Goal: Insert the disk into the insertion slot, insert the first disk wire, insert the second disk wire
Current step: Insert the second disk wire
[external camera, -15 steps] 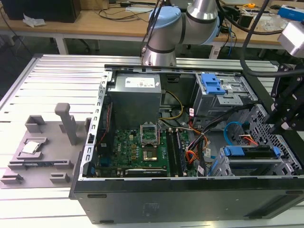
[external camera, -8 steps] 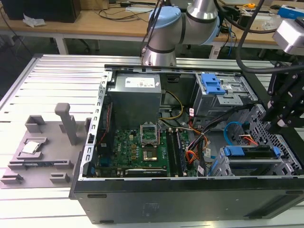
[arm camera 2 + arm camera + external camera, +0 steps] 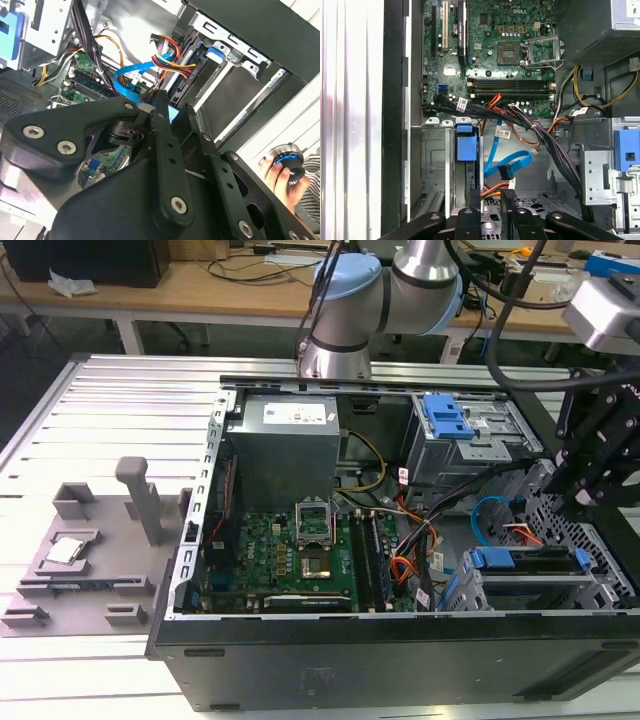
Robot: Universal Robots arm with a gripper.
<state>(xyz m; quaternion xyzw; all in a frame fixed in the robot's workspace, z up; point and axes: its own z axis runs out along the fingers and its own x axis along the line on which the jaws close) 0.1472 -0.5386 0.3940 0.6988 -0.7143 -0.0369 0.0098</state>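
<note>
In the insertion slot sits the blue-framed grey disk — fingers narrowly parted, holding nothing.

Arm: silver tube links, pale blue joint caps; black cables loop alongside. Gripper: matte black linkage plates, rounded outlines, silver screw heads at pivots. Grey, boxy camera housing at wrist.
</note>
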